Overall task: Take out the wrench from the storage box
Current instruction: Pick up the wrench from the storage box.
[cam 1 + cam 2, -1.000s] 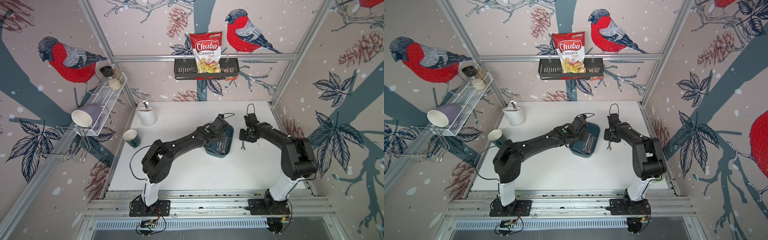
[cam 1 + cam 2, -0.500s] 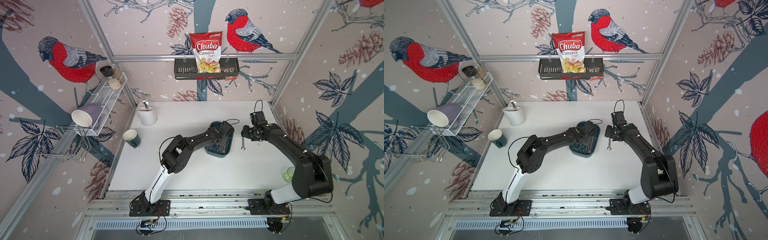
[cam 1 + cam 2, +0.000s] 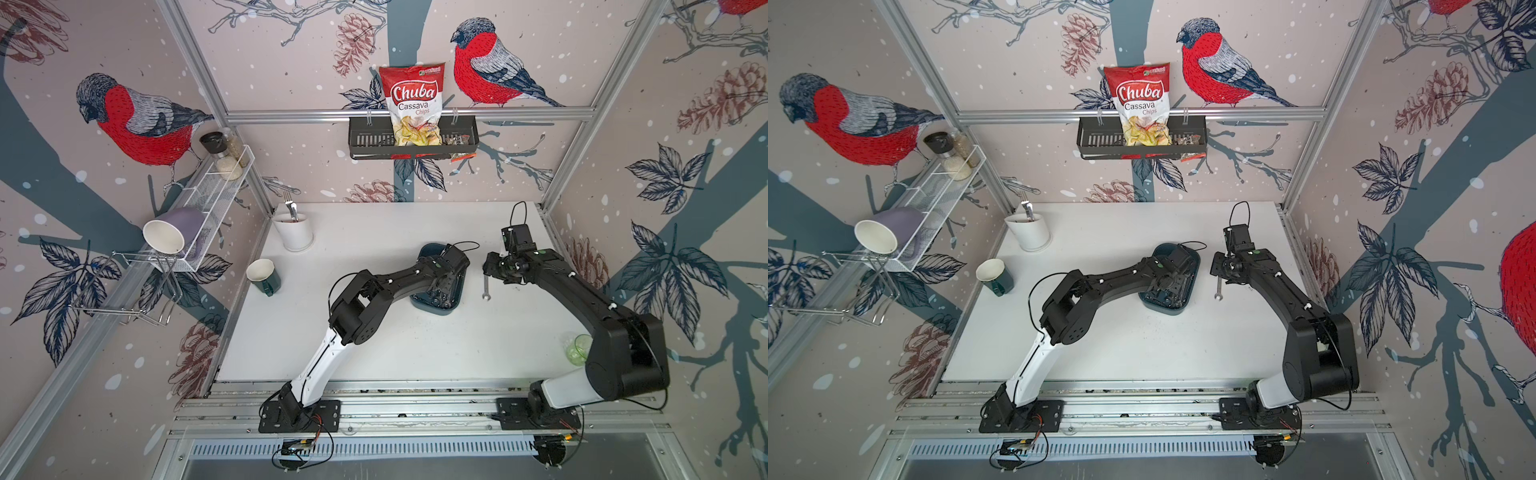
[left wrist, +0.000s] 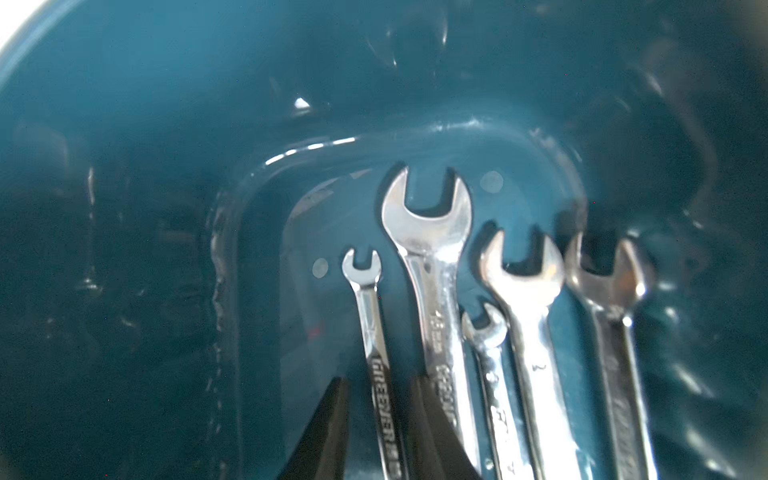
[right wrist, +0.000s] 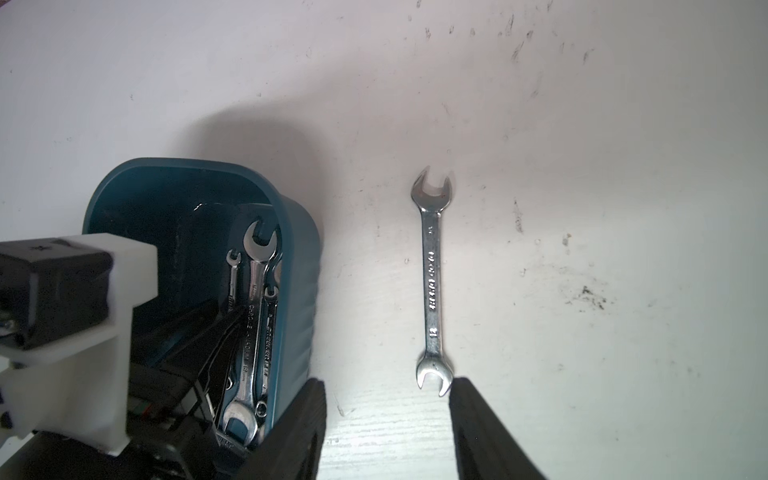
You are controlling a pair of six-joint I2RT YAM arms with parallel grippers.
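The dark teal storage box (image 3: 432,309) (image 3: 1163,311) (image 5: 299,257) sits mid-table and holds several silver wrenches. My left gripper (image 3: 441,291) (image 3: 1170,287) (image 4: 378,382) reaches down into it. Its jaws are open, one either side of the shaft of the smallest wrench (image 4: 368,303), with a gap on each side. Another wrench (image 3: 486,286) (image 3: 1219,289) (image 5: 432,286) lies flat on the white table just right of the box. My right gripper (image 3: 489,269) (image 5: 388,382) hovers open over the table at that wrench's near end, holding nothing.
A teal mug (image 3: 262,276) and a white cup with a fork (image 3: 293,232) stand at the table's left. A green glass (image 3: 577,349) is by the right arm's elbow. A black wall basket with a chips bag (image 3: 411,137) hangs at the back.
Both arms have changed posture, the right elbow swinging out to the right. The left gripper stays in the box, and the wrench on the table has not moved.
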